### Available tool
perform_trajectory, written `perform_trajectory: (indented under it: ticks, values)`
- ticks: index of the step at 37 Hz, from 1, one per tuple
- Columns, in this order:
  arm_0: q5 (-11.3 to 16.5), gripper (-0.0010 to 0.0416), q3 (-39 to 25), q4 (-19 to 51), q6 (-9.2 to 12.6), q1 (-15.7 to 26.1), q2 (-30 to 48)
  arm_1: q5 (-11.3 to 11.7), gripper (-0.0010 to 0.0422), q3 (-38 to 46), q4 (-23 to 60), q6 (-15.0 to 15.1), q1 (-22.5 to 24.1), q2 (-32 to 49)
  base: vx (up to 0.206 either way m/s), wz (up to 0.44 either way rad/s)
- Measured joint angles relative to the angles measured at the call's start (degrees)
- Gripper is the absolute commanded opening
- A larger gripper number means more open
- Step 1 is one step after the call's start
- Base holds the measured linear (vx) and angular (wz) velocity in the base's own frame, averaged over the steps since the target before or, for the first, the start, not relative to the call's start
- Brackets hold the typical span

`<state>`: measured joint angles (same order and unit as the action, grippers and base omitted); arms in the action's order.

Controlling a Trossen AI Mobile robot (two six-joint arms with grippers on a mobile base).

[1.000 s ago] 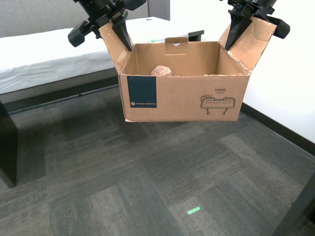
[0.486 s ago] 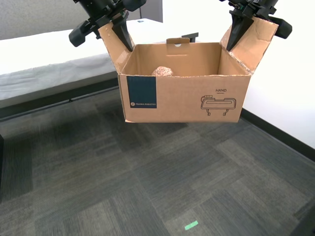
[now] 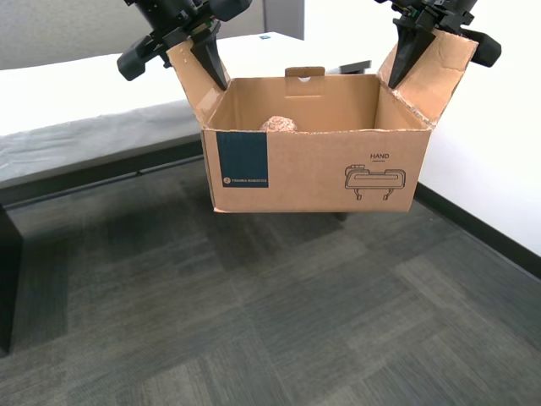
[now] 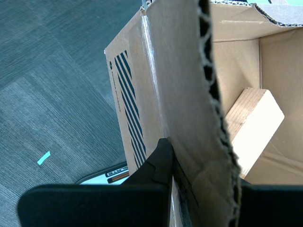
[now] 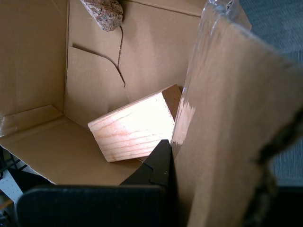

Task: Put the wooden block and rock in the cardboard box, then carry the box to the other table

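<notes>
The cardboard box (image 3: 321,165) hangs in the air above the carpet, held by its two side flaps. My first gripper (image 3: 399,74) is shut on the flap at the exterior view's right, which shows close up (image 5: 222,118) in its wrist view. My second gripper (image 3: 213,76) is shut on the flap at the exterior view's left, above a blue-printed outer wall (image 4: 125,94). Inside the box lie the rock (image 3: 277,123) (image 5: 104,13) and the wooden block (image 5: 132,127) (image 4: 253,120). The white-draped other table (image 3: 76,93) stands behind the box.
Grey carpet (image 3: 254,321) lies under the box. A white wall with a dark baseboard (image 3: 490,241) runs along the exterior view's right. A dark table leg (image 3: 7,279) stands at the exterior view's left edge. A green tape mark (image 4: 43,157) is on the floor.
The whole scene has shifted, so the camera has moved: the floor's green tape mark slid down out of the exterior view. The box and both grippers keep their place and hold.
</notes>
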<state>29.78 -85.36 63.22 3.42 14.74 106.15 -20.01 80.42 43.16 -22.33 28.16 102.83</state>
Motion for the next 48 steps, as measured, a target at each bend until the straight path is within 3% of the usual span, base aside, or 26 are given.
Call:
perform_trajectory:
  ticks: [25,48]
  values:
    - [0.28,-0.0001,0.00,-0.15,-0.20,0.15,0.00,0.00,-0.0001,0.00,2.97,0.15,0.00,0.02,0.169,0.219]
    - [0.22,-0.0001,0.00,-0.11,0.22,0.22,0.07,-0.66,-0.0001,-0.04,4.94,5.90,0.00,0.00,0.159,0.060]
